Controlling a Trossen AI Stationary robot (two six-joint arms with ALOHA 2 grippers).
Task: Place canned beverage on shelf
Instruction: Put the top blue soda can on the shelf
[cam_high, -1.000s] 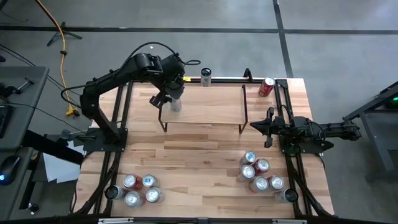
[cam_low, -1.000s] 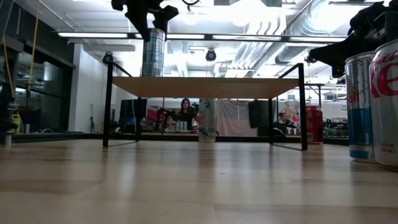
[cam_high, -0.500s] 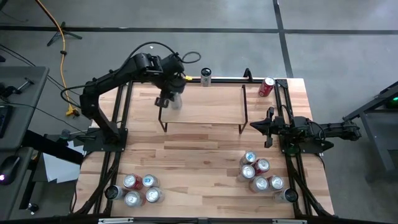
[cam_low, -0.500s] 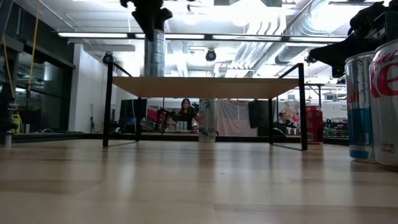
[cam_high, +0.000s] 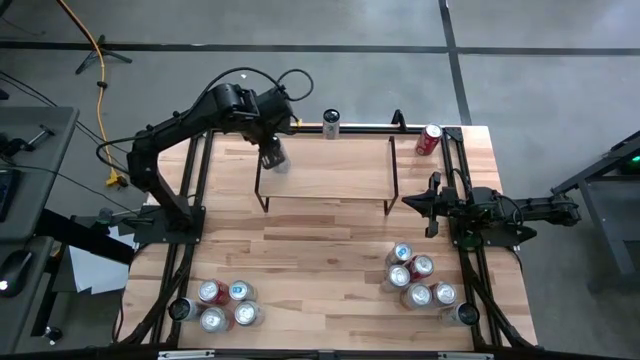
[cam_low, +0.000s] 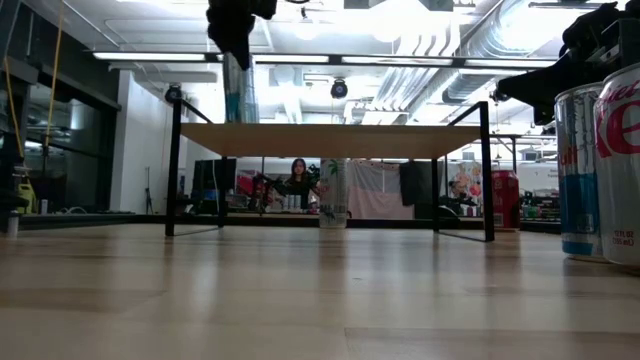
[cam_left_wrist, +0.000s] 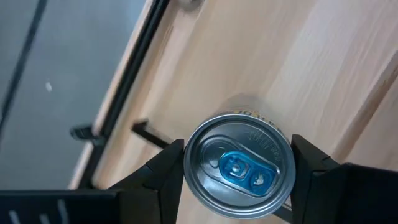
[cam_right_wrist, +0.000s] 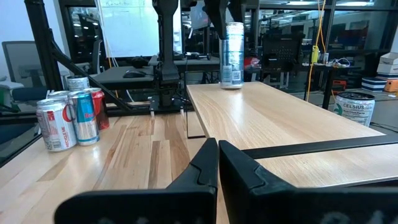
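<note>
A silver canned beverage with a blue tab stands upright on the shelf, near its far left corner. The same can shows in the low view and in the right wrist view. My left gripper is over it, shut on its top. My right gripper is shut on nothing. It lies level beside the shelf's right end, pointing toward the table's left edge. My left gripper pinches the can between its two fingers, on opposite sides of the wall just below the top rim. The fingers come from above, pointing steeply down. The can stands upright with its base on the shelf's plank.
Several cans stand in a cluster at the near left and another at the near right. One can stands at the far edge behind the shelf. A red can stands at the far right corner.
My left gripper has rolled about its own pointing line above the can while staying in the same spot. The can still stands on the shelf.
</note>
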